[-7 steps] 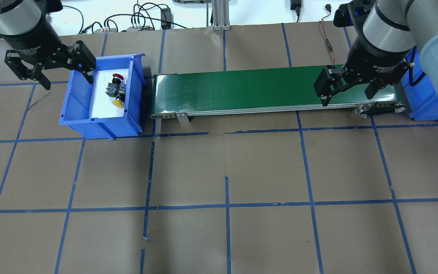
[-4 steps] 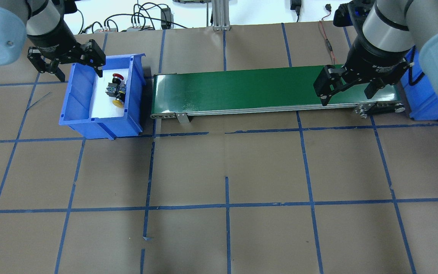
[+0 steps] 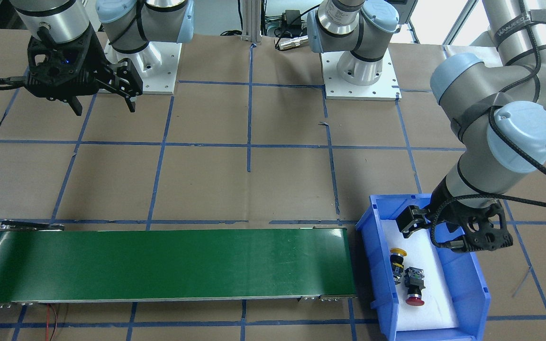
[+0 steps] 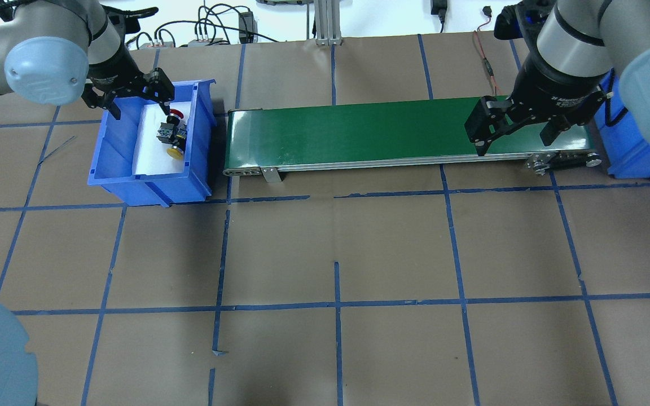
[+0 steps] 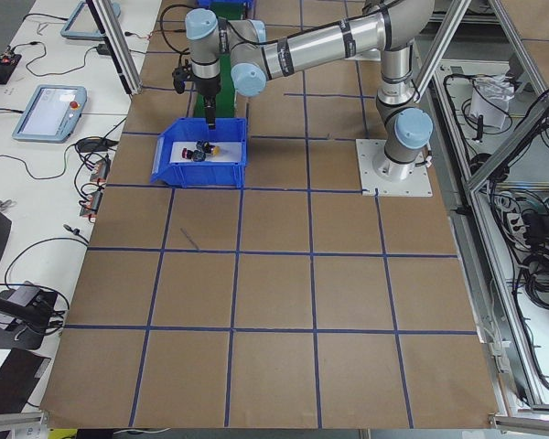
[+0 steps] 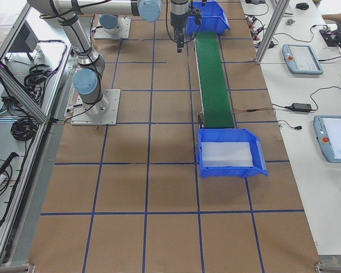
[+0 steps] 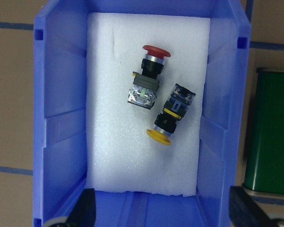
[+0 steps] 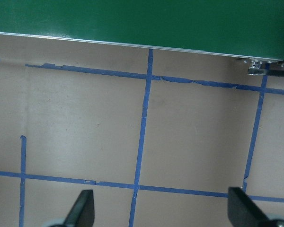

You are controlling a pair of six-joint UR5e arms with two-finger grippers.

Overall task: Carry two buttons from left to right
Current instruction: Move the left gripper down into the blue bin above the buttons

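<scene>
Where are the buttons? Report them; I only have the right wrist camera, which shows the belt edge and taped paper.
Observer: The red button and the yellow button lie side by side on white foam in the blue bin at the conveyor end on the robot's left.
Operator: Give me the left gripper's state.
Observer: The left gripper is open above that bin, holding nothing.
Operator: Describe the drop-off end.
Observer: A second blue bin stands there, with only a foam liner inside.
</scene>
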